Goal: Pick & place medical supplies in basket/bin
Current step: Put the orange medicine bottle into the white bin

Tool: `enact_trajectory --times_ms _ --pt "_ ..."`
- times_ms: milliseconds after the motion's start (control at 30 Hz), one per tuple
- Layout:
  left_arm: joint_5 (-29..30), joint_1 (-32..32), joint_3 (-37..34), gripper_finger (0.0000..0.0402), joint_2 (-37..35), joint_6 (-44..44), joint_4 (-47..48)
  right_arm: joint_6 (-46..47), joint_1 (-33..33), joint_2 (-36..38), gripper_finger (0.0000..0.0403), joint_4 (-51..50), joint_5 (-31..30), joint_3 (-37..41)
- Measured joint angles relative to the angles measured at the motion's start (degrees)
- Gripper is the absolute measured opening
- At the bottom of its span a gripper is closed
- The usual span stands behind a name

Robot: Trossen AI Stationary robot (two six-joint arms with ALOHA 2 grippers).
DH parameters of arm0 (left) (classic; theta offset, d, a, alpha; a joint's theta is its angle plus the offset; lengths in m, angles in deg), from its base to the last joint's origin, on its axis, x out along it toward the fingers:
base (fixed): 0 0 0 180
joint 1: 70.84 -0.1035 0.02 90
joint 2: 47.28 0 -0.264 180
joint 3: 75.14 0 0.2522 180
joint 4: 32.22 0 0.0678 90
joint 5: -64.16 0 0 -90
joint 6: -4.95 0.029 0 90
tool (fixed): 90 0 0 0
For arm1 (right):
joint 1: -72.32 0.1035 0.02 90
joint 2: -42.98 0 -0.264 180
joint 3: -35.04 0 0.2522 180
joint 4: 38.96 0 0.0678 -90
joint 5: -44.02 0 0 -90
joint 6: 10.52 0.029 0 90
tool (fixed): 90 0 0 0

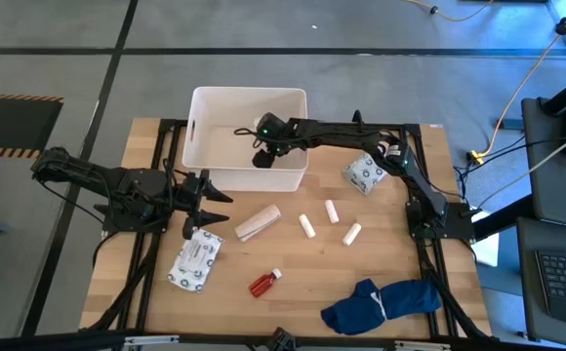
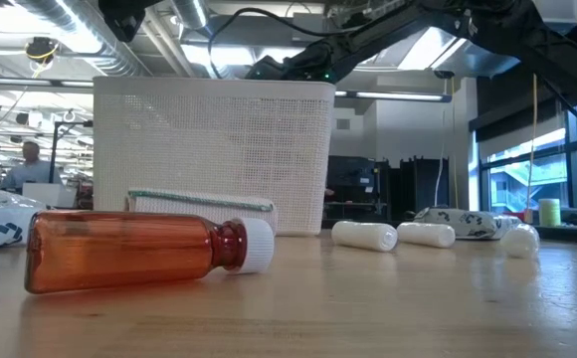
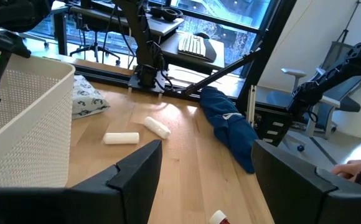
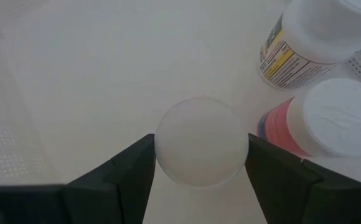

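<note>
right gripper down inside the white tub, clamped on a white cylinder, two bottles just beside it, left gripper spread open, idle

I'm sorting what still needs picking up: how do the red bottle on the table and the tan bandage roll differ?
The red bottle is see-through with a white cap; the tan bandage roll is opaque, soft-looking, with no cap. The bottle lies nearer the table's front edge, by itself; the roll lies closer to the white tub and is the longer of the two. Both lie on their sides on the wooden table, outside the tub, untouched by either tool.
</note>
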Motion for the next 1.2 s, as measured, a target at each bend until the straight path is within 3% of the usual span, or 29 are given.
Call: enact_trajectory --times_ms 1200 --pt "0.00 -0.01 0.00 0.0242 0.00 0.01 0.00 -2.47 0.02 0.00 0.0238 0.48 0.44 0.00"
